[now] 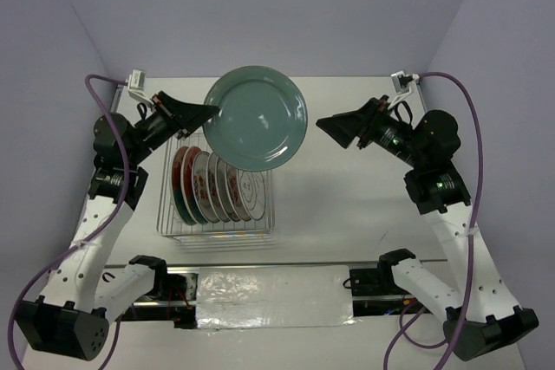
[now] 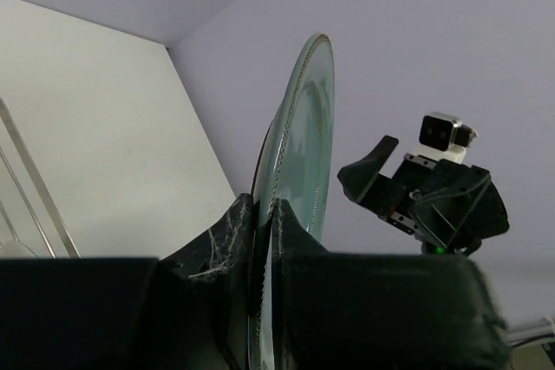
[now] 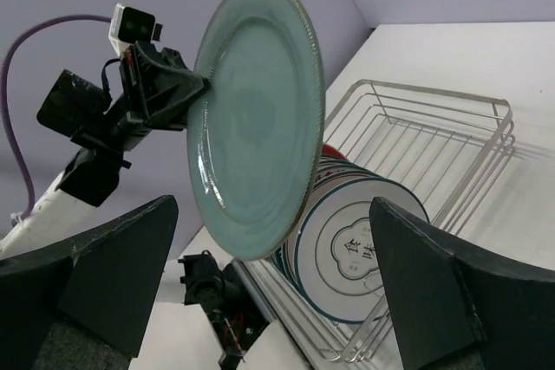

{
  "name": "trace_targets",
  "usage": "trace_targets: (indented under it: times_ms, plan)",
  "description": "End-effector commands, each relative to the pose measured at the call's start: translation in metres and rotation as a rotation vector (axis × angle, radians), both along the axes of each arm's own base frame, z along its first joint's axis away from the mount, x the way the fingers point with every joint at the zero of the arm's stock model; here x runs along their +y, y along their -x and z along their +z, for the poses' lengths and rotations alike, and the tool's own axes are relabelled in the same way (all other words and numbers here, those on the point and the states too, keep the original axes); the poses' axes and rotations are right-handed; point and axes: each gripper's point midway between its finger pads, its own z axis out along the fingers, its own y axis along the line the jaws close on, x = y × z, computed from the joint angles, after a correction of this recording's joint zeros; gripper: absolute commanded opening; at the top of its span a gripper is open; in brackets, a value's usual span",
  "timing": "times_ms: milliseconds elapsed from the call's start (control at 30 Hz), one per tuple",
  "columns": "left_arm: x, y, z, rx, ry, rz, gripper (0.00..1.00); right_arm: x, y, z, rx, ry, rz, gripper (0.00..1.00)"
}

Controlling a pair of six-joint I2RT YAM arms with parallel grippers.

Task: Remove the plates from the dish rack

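Note:
My left gripper (image 1: 211, 111) is shut on the left rim of a large plain teal plate (image 1: 257, 117) and holds it high above the dish rack (image 1: 217, 230). The wrist view shows the plate's edge (image 2: 299, 153) pinched between my fingers. The silver wire rack holds several upright plates (image 1: 212, 186), red and white with teal rims; the nearest is white with characters (image 3: 364, 244). My right gripper (image 1: 329, 126) is open, empty, in the air right of the teal plate (image 3: 251, 114) and facing it.
The white table (image 1: 347, 205) lies right of the rack. Purple walls enclose the back and sides. A foil-covered strip (image 1: 269, 288) and the arm bases run along the near edge.

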Motion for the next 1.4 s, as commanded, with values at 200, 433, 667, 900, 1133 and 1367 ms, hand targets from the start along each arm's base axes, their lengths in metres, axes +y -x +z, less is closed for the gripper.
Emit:
trace_targets:
  times_ms: [200, 433, 667, 900, 1133, 1367]
  plan:
    - [-0.010, 0.053, 0.088, -0.336, 0.184, -0.144, 0.00, 0.031, -0.023, -0.004, -0.001, 0.008, 0.056, 0.94]
    - [-0.026, 0.036, 0.072, -0.279, 0.163, -0.162, 0.00, 0.066, -0.024, 0.003, 0.005, -0.025, 0.159, 0.46]
    - [-0.016, -0.007, 0.052, -0.168, -0.051, 0.022, 0.80, 0.038, -0.045, -0.004, 0.058, -0.072, 0.012, 0.00]
    - [0.048, 0.015, 0.072, -0.090, -0.416, 0.331, 1.00, -0.092, -0.119, -0.073, 0.275, -0.132, -0.400, 0.00]
    - [0.102, 0.059, 0.041, -0.025, -0.669, 0.490, 1.00, -0.126, -0.203, -0.154, 0.431, -0.108, -0.403, 0.00]
    - [0.124, 0.093, 0.014, 0.040, -0.778, 0.515, 0.99, -0.133, -0.264, -0.215, 0.541, -0.104, -0.353, 0.00]
